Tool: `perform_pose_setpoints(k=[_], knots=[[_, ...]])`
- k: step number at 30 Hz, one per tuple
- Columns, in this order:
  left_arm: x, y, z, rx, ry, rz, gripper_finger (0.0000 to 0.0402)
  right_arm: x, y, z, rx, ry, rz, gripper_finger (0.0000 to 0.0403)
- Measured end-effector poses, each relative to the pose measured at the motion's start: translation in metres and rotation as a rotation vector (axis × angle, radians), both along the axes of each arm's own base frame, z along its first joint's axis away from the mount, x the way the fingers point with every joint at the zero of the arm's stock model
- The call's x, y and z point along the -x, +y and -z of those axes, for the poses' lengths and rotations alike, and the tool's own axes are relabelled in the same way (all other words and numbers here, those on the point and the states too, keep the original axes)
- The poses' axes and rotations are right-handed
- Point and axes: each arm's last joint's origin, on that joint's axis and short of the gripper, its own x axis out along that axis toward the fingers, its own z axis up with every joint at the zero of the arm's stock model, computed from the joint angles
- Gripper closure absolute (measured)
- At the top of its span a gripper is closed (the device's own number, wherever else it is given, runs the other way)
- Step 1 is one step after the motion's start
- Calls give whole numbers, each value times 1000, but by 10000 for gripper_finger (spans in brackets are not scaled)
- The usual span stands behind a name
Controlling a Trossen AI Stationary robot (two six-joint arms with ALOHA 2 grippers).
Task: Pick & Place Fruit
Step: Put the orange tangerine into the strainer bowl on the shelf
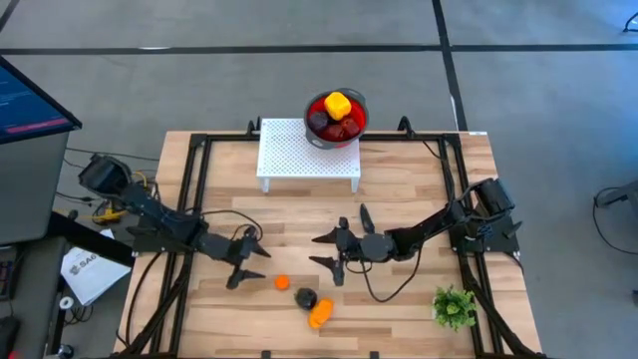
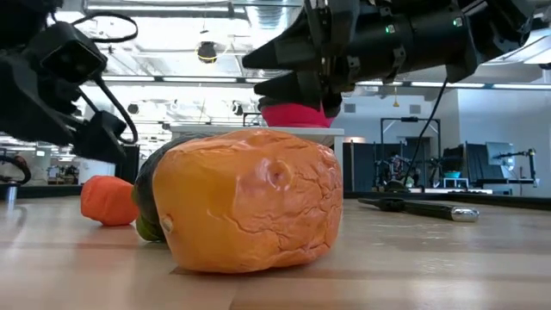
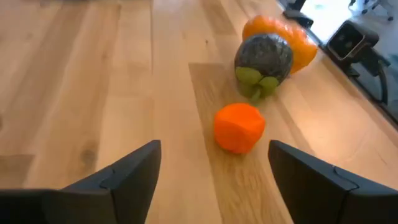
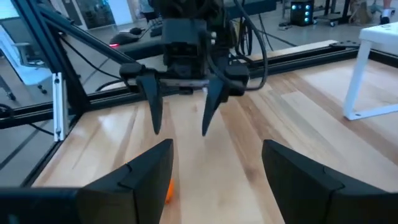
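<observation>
**Pincer and Fruit Positions on the Counter**

At your far left, the left pincer (image 1: 246, 261) hovers over the counter (image 1: 399, 299) with its fingers (image 3: 127, 177) spread apart, holding nothing. Just beside it lies a small orange fruit (image 1: 282, 283). Next, a dark green fruit (image 1: 305, 297) touches a larger orange fruit (image 1: 320, 314). The right pincer (image 1: 329, 251) hangs near centre, fingers apart and empty. Behind, a red bowl (image 1: 336, 117) of fruit sits on a white perforated stand (image 1: 308, 152).
</observation>
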Motion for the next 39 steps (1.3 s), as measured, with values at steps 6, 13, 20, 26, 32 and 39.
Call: perform_pose_setpoints(k=[6, 13, 20, 26, 32, 39], knots=[[-20, -10, 13, -40, 77, -2, 72, 0, 6, -2, -3, -8, -15, 163], [-48, -24, 21, 3, 104, 71, 69, 1, 8, -1, -46, 4, -13, 163], [-62, -30, 30, 13, 143, 100, 99, 3, 12, 0, -48, 5, -23, 163], [-63, -31, 27, 19, 128, 101, 146, 3, 14, 0, -47, 7, -27, 163], [-64, -28, 27, -1, 126, 103, 222, 3, 14, 0, -45, 11, -26, 163], [-77, -2, 4, -18, 18, 20, 258, 1, 5, 1, -5, 24, -9, 163]])
